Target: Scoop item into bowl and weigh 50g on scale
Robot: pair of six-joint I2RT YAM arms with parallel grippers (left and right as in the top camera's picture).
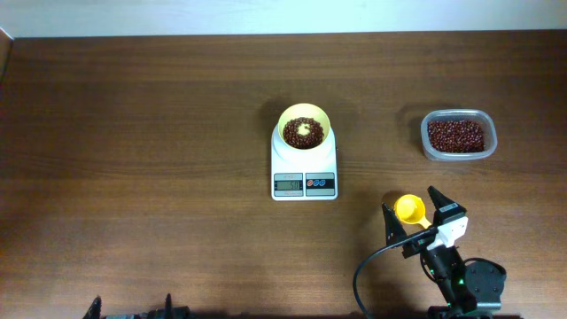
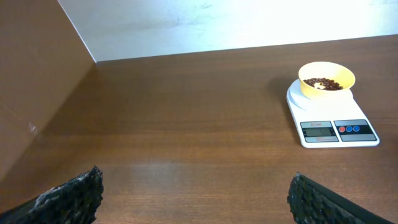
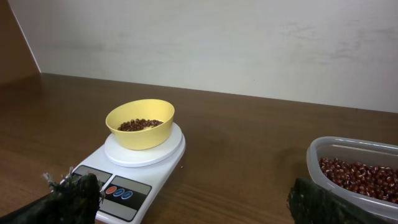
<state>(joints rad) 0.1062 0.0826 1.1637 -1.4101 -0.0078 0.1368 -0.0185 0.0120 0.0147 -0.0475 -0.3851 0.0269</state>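
Note:
The pale yellow bowl stands on the white scale at the table's middle, with red-brown beans in it. The bowl and scale show at the right of the left wrist view; the bowl, its beans and the scale show in the right wrist view. My right gripper is open near the front right, its fingers on either side of a yellow scoop. The scoop is hidden in the right wrist view. My left gripper is open and empty over bare table at the front left.
A clear plastic container with more beans stands at the right, behind my right gripper; it also shows in the right wrist view. A brown wall panel rises at the table's left end.

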